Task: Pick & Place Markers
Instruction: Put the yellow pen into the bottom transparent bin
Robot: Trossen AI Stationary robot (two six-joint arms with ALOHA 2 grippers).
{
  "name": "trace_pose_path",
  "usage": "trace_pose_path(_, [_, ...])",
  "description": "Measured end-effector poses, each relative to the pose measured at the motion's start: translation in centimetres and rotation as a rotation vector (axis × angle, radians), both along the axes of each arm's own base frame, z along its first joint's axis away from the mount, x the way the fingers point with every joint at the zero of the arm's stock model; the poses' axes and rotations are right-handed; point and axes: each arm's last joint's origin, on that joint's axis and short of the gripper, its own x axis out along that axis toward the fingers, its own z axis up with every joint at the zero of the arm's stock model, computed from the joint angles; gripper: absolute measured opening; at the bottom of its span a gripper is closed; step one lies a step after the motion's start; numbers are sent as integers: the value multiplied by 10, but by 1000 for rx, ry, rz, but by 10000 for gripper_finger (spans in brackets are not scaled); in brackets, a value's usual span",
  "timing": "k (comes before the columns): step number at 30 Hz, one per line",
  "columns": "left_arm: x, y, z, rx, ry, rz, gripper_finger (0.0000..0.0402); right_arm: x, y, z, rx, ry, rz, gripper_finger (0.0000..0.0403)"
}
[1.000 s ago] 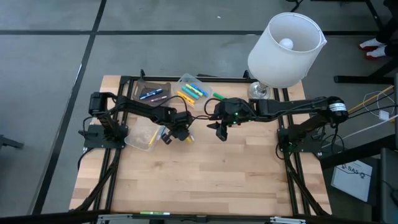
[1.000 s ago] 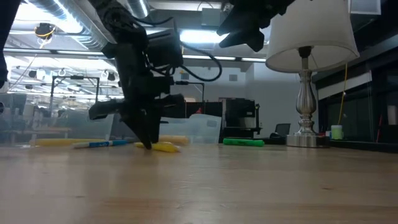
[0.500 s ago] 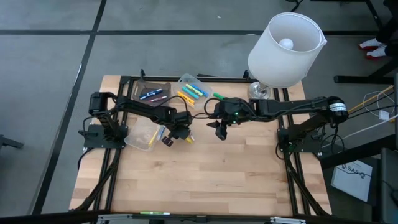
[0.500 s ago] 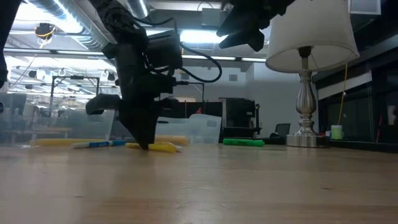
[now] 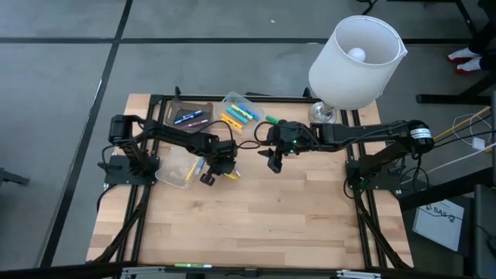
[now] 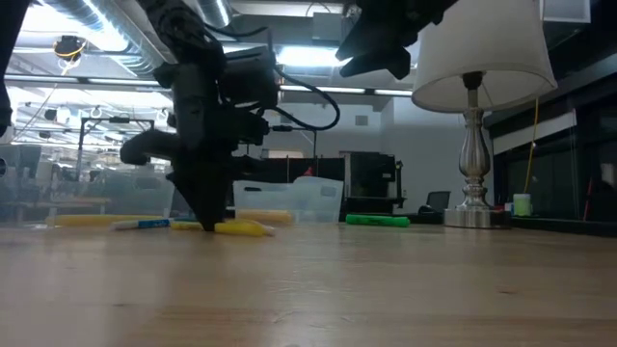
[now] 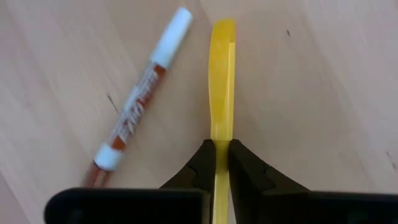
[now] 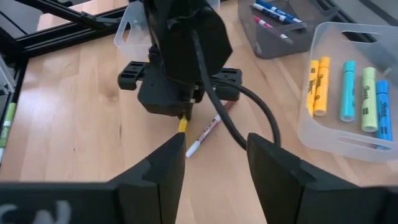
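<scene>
We are at the grasp: our left gripper (image 7: 222,155) is pinched onto the yellow marker (image 7: 222,81), lying on the desk (image 5: 263,225) just beside the lidless clear container (image 5: 180,167). Our right gripper (image 8: 214,155) hangs wide, empty. Next comes lifting.

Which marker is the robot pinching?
The yellow marker, squeezed between the left gripper's fingers. The orange marker lies untouched beside it.

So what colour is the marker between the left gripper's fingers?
Yellow marker, clearest in the left wrist view.
</scene>
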Motion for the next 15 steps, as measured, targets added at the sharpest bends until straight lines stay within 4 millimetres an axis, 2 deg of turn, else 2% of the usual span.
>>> trace_pose_path(6, [-4, 0, 9, -8, -8, 35, 18, 0, -1, 0, -12, -1, -18, 171])
trace_pose_path(15, [-11, -1, 43, -9, -120, 90, 18, 0, -1, 1, -12, -7, -25, 171])
